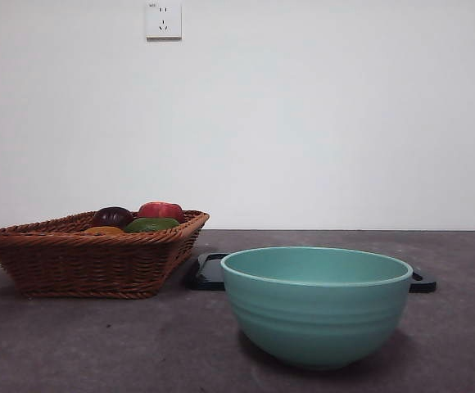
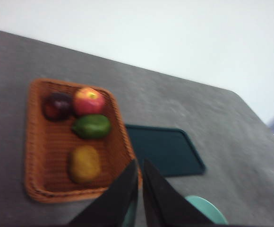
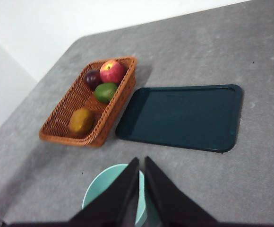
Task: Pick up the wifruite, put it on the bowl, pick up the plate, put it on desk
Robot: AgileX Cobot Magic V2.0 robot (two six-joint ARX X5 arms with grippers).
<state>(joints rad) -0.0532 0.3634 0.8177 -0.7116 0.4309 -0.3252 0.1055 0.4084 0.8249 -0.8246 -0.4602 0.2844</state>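
Note:
The wifruite [image 1: 104, 231] [image 2: 85, 164] [image 3: 81, 121], orange-brown and dull, lies in a brown wicker basket [image 1: 90, 262] on the left of the desk [image 1: 98, 344]. The mint-teal bowl [image 1: 316, 307] [image 3: 101, 189] stands near the front with nothing showing inside. Behind it lies the plate [image 1: 209, 272] [image 2: 164, 150] [image 3: 184, 117], a flat dark teal rectangular tray. My left gripper [image 2: 140, 163] hangs shut high up and short of the basket, holding nothing. High up and short of the bowl, my right gripper [image 3: 141, 161] is also shut and holds nothing. Neither arm shows in the front view.
A dark purple fruit [image 3: 92, 78], a red apple [image 3: 111, 71] and a green fruit [image 3: 106, 92] share the basket with the wifruite. The basket's long side lies close beside the plate. A wall socket [image 1: 163, 20] sits on the white wall behind.

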